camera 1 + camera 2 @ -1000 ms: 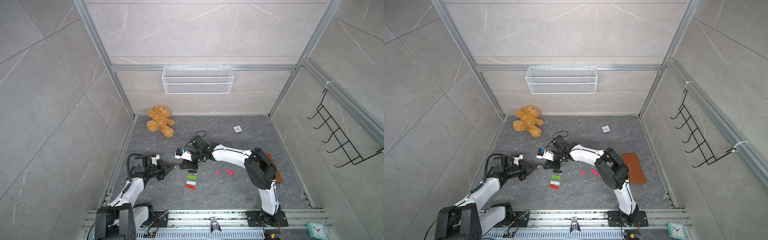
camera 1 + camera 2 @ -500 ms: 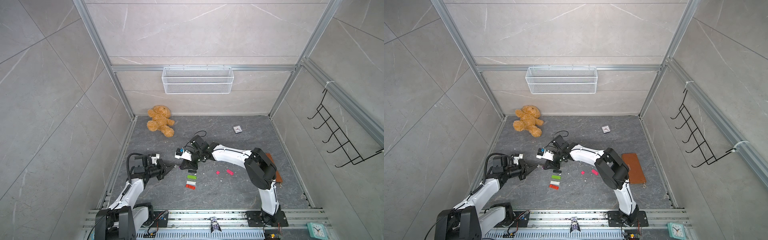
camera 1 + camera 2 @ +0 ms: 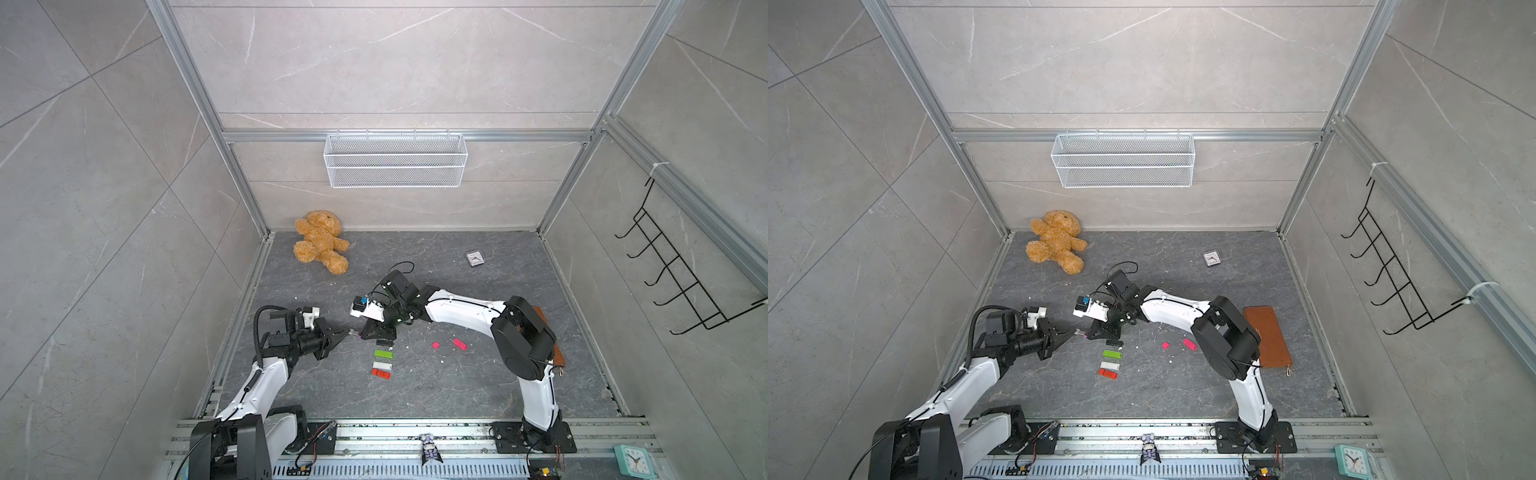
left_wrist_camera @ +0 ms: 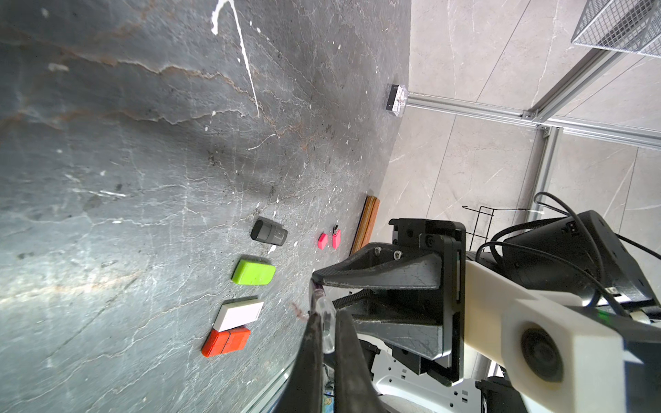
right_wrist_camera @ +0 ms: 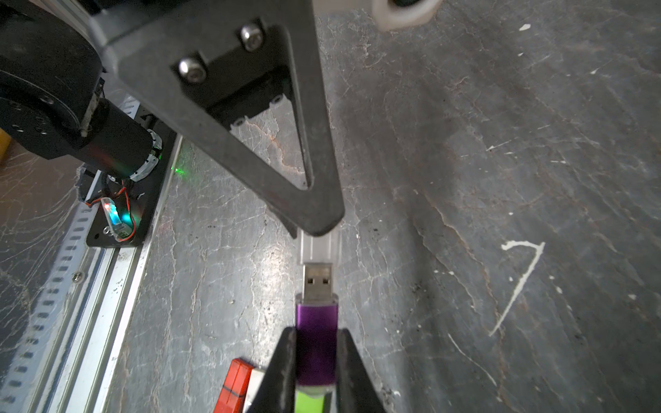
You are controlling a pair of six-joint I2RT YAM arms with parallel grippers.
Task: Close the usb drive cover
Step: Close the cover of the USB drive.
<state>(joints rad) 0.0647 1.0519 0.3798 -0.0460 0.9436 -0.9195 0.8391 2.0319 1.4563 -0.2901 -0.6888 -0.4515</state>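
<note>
My right gripper (image 5: 316, 336) is shut on the purple body of the usb drive (image 5: 316, 314), whose bare metal plug (image 5: 317, 282) points at my left gripper (image 5: 314, 211). My left gripper (image 4: 327, 316) is shut on the clear cover (image 4: 326, 321). In the right wrist view the cover (image 5: 319, 246) lines up with the plug, its mouth right at the plug's tip. Most of the plug is uncovered. In both top views the two grippers (image 3: 347, 331) (image 3: 363, 334) meet tip to tip well above the floor, left of centre.
A row of capped drives lies beside the grippers: black (image 3: 384, 342), green (image 3: 383, 354), white (image 3: 382, 365), red (image 3: 381, 374). A pink drive (image 3: 460, 343) and its cap (image 3: 435, 345) lie to the right. A teddy bear (image 3: 320, 241), small clock (image 3: 474, 258) and brown wallet (image 3: 1266, 336) lie farther off.
</note>
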